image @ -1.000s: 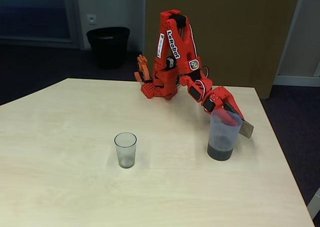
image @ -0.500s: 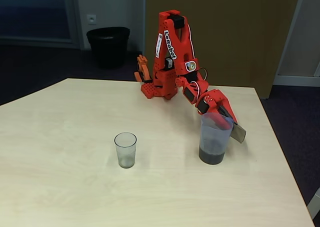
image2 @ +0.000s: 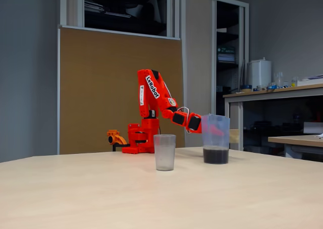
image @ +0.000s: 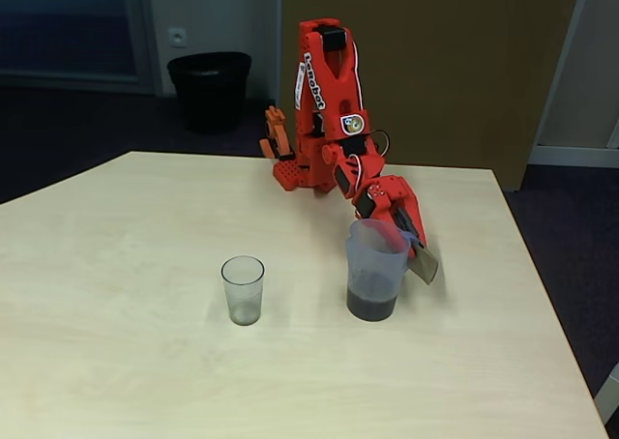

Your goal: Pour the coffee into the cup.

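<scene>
On the desk (image: 116, 265), left to right in both fixed views: one small clear cup (image: 242, 289), upright, then one taller translucent pitcher (image: 373, 269) with dark coffee (image: 371, 306) pooled at its bottom. Red arm reaches down from its base, claw (image: 406, 236) clamped on the pitcher's grey handle tab (image: 424, 265), pitcher upright.
</scene>
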Controlling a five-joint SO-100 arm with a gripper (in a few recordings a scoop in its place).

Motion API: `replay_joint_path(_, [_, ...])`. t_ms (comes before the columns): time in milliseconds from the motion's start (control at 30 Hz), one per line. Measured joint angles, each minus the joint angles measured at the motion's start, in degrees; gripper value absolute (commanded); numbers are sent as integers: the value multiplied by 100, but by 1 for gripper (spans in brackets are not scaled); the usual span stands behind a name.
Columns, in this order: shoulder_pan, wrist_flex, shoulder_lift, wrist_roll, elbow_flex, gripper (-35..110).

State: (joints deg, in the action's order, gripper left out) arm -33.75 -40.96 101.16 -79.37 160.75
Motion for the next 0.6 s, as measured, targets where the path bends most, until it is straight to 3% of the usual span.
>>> replay_joint_path(600, [439,2540,1151,624,-642,0])
